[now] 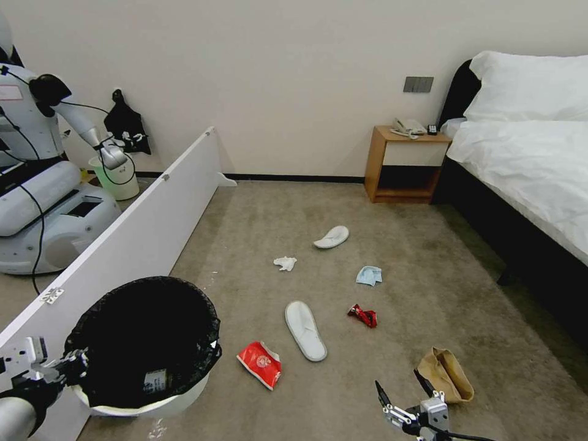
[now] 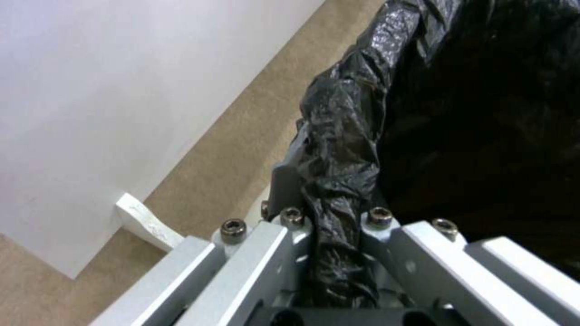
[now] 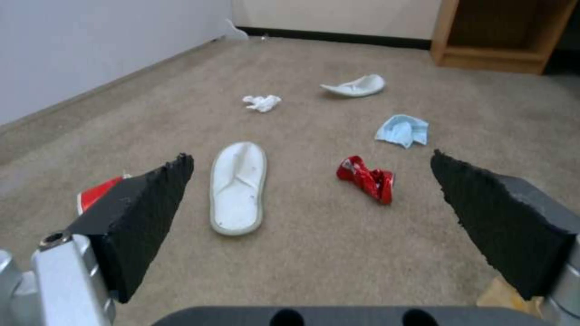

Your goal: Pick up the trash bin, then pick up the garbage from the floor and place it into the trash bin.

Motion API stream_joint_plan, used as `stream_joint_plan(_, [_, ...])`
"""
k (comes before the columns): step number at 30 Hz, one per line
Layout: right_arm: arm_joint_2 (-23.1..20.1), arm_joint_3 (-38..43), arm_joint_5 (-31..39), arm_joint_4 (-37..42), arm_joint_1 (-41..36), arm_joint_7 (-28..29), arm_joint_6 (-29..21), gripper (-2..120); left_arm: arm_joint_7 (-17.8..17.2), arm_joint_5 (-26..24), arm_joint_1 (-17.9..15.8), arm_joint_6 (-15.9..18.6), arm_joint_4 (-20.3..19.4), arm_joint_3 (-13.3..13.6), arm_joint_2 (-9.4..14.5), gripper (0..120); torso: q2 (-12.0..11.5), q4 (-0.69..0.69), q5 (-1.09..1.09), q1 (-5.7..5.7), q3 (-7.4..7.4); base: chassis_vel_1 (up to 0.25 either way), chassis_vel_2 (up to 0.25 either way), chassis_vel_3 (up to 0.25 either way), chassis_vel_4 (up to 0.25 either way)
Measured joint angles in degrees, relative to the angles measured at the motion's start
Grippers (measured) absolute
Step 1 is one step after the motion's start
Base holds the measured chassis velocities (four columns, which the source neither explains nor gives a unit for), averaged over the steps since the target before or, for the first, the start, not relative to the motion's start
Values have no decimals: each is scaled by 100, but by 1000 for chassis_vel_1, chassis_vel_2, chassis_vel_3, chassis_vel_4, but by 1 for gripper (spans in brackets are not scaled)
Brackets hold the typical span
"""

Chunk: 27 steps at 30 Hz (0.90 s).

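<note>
My left gripper (image 1: 72,361) is shut on the rim of the trash bin (image 1: 153,405), a white bin with a black liner; in the left wrist view the left gripper (image 2: 329,217) pinches the liner fold (image 2: 338,149). The right gripper (image 1: 401,383) (image 3: 311,157) hangs open low over the carpet, empty. Garbage lies ahead of it: near slipper (image 1: 305,329) (image 3: 237,188), far slipper (image 1: 331,237) (image 3: 355,86), red packet (image 1: 260,363) (image 3: 97,199), crushed red can (image 1: 363,315) (image 3: 367,177), blue mask (image 1: 369,275) (image 3: 403,130), tissue (image 1: 285,263) (image 3: 262,102), brown paper bag (image 1: 445,373).
A long white board (image 1: 153,226) stands along the left. Behind it are another robot (image 1: 37,184) and a pale bucket (image 1: 119,180). A wooden nightstand (image 1: 407,162) and a bed (image 1: 527,171) close off the right. Open carpet lies between the litter pieces.
</note>
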Motion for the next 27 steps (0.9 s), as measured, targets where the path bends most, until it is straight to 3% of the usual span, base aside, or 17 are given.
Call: stream_joint_plan(27, [19,-47,-18,-118,46,-12,15,100,-8,5,-99,5,48,59,5,2,0,-1,0,0,0,-56,55,55,-59])
